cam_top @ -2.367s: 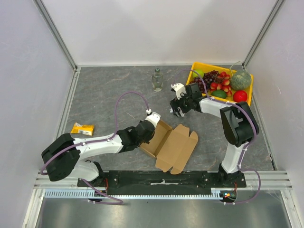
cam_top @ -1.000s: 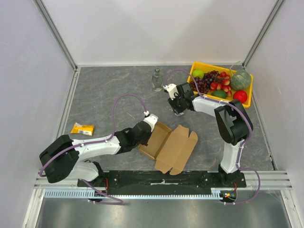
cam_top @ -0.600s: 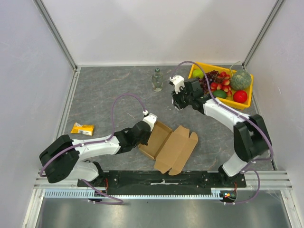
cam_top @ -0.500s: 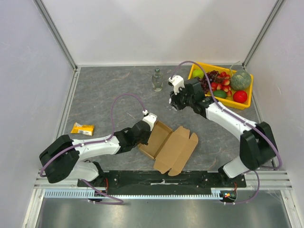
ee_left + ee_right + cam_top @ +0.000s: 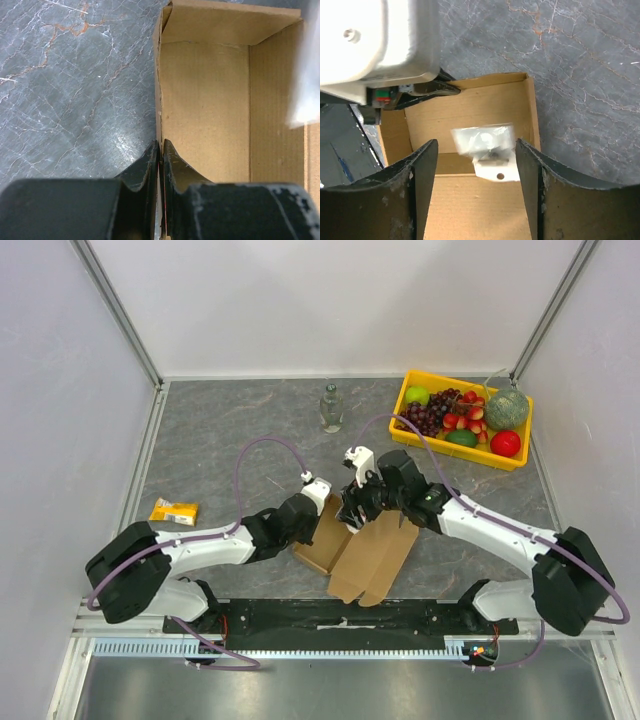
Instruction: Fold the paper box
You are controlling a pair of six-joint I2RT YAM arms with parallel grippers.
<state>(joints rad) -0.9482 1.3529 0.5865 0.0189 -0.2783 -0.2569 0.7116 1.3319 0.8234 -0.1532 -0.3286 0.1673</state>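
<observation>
Table [image 5: 230,430]: was a grey marbled top with rust-coloured veins and a dull sheen | Enclosure: plain pale back wall [image 5: 330,300], left wall [image 5: 60,390] and right wall [image 5: 600,390] stood around it | Frame: aluminium posts [image 5: 115,310] slanted up at both back corners; ribbed aluminium rail [image 5: 130,647] ran along the near edge | Light: was soft and even, shadows faint

Right hand [image 5: 352,510] moved over paper box [image 5: 368,552], opened, packet [image 5: 482,142] inside
</observation>
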